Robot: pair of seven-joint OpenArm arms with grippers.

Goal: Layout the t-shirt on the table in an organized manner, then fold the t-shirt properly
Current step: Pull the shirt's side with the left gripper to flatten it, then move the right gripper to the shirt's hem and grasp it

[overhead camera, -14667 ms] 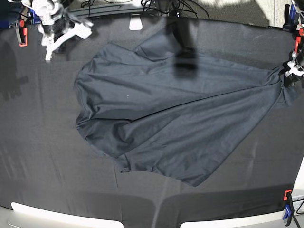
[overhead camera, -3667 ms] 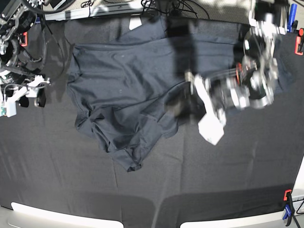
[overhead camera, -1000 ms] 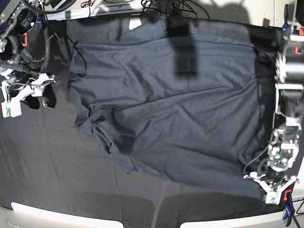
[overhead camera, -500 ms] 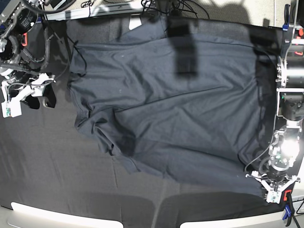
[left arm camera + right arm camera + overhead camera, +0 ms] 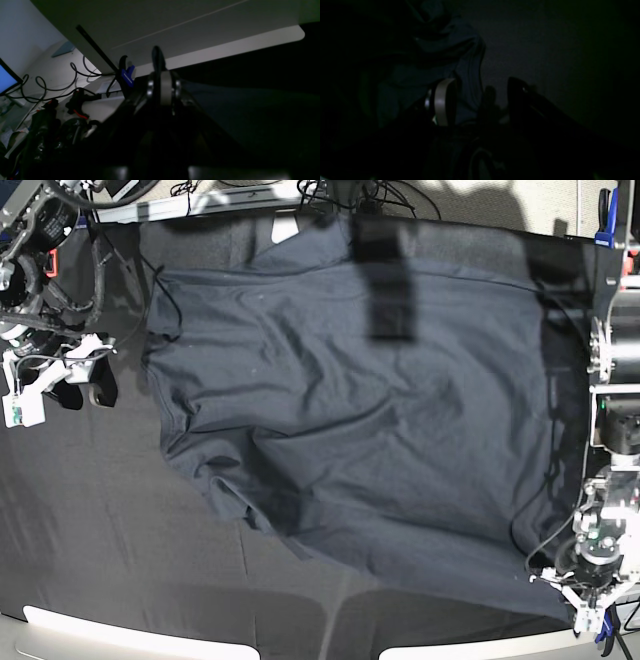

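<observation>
The t-shirt (image 5: 350,400) lies spread across most of the table (image 5: 110,510), its far edge near the back of the black cloth and one corner drawn out to the near corner on the base view's right. There the left gripper (image 5: 587,612) is held raised at the table edge, its jaws pressed together on that corner of fabric; the left wrist view shows the two fingers (image 5: 162,87) shut tight, with bluish cloth (image 5: 250,110) stretching away beside them. Just past the gripper a blue clamp (image 5: 127,76) bites the table edge, and black cables (image 5: 57,85) loop over the pale floor behind it. The left arm's body (image 5: 620,380) stands along the shirt's side and hides a strip of the table there. On the opposite side the right gripper (image 5: 55,380) hangs well above the bare cloth just beside the shirt's edge, jaws parted and holding nothing; its wrist view is very dark — a pale finger pad (image 5: 443,101) and a dark finger (image 5: 520,92) stand apart, with rumpled shirt fabric (image 5: 440,50) ahead of them. A blurred dark shape (image 5: 385,280) hangs over the shirt's upper middle — what it is cannot be told. An orange clamp (image 5: 48,262) grips the far corner, behind a tangle of cables (image 5: 100,260).
</observation>
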